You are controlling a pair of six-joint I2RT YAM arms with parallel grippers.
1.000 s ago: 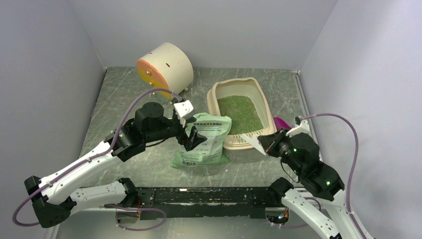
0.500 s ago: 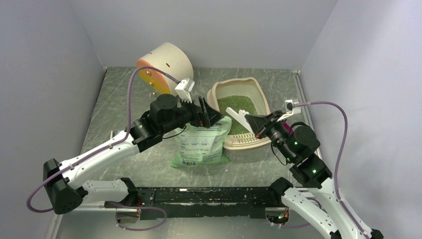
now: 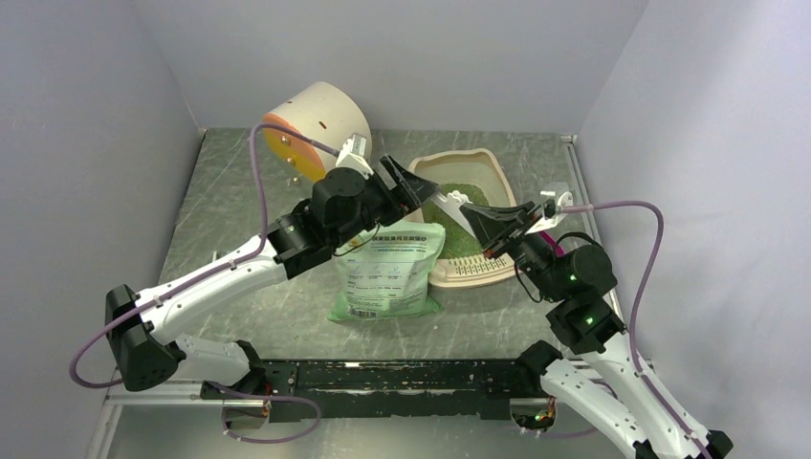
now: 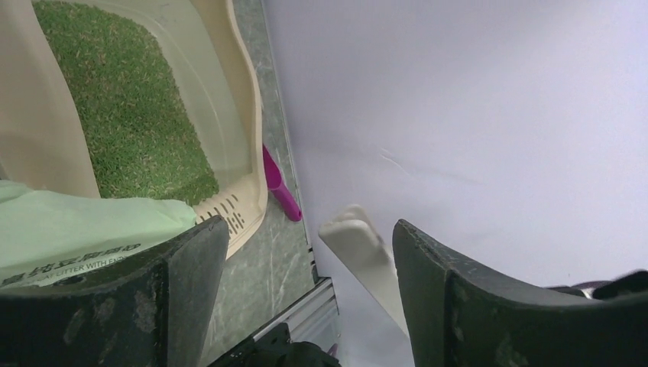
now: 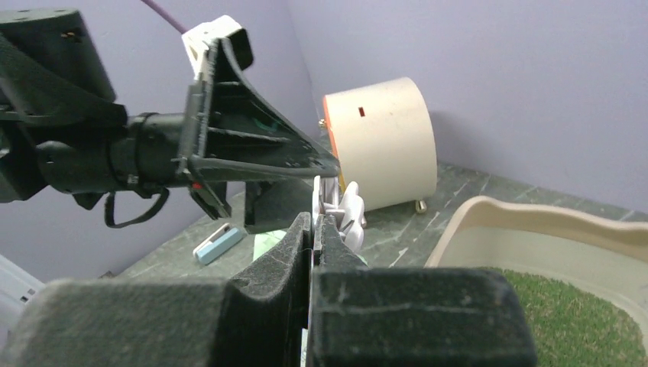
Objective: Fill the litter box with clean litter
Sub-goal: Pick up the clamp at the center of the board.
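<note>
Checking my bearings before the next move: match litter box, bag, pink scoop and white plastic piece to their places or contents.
1 litter box
2 bag
3 pink scoop
4 white plastic piece

A in the right gripper
B lying on the table by the box's near-left corner
C between box and right wall
D holds green litter

Pairs: 1-D, 2-B, 3-C, 4-A

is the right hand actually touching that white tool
Touching. The right wrist view shows the right hand closed on the white tool, pinched between its fingers.
</note>
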